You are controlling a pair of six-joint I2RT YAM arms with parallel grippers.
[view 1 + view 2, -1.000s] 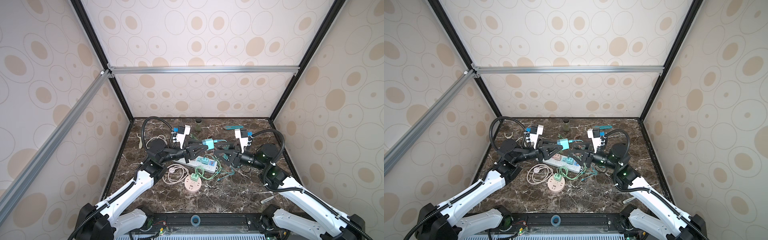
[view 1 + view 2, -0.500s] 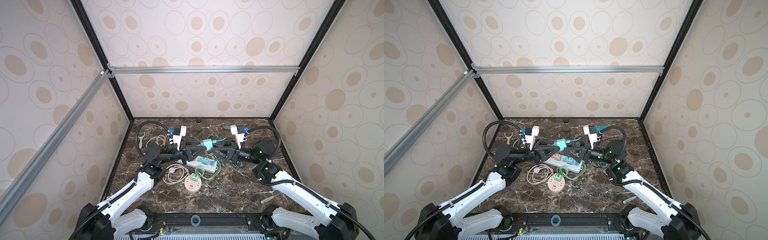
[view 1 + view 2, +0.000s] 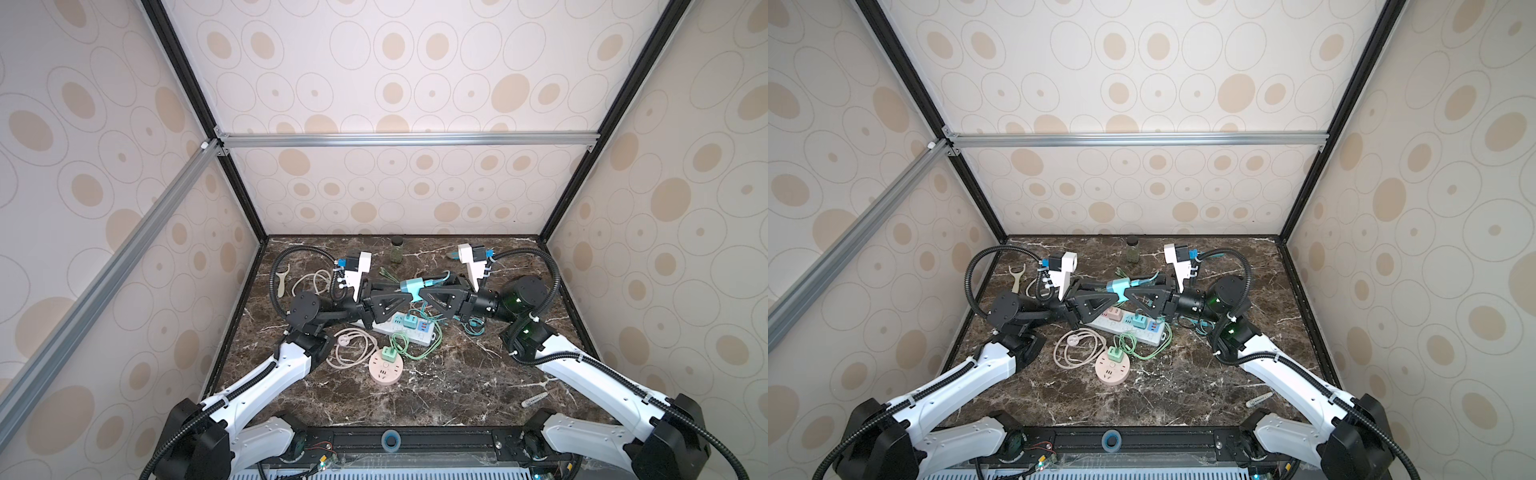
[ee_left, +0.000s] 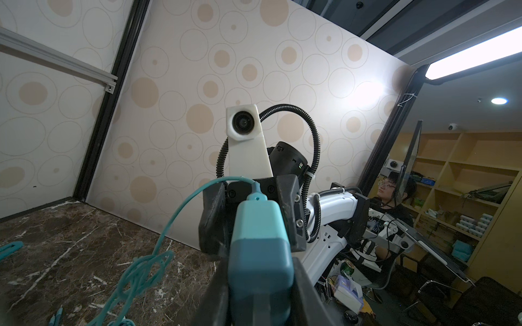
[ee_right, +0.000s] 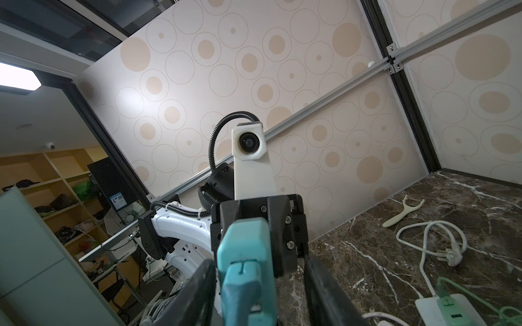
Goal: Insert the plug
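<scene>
A teal plug (image 3: 409, 286) (image 3: 1117, 286) hangs in the air above the white power strip (image 3: 399, 329) (image 3: 1126, 329), its teal cable (image 3: 469, 325) trailing to the right. My left gripper (image 3: 405, 296) (image 3: 1116, 297) is shut on the plug. In the left wrist view the plug (image 4: 260, 248) fills the space between the left gripper's (image 4: 260, 285) fingers. My right gripper (image 3: 420, 291) (image 3: 1128, 293) faces it from the right. In the right wrist view the plug (image 5: 245, 254) sits inside the right gripper (image 5: 260, 285), which is open, with a gap on one side.
A pink round socket (image 3: 385, 369) with a green plug (image 3: 390, 354) lies in front of the strip. A beige cable coil (image 3: 353, 345), a white cable (image 3: 311, 280), a Y-shaped tool (image 3: 282, 279), a small jar (image 3: 397, 250) and a pen-like stick (image 3: 536, 400) lie around.
My right arm has risen and reached left until its fingers flank the teal plug, and its jaws have narrowed. The left gripper has kept its hold, almost still.
</scene>
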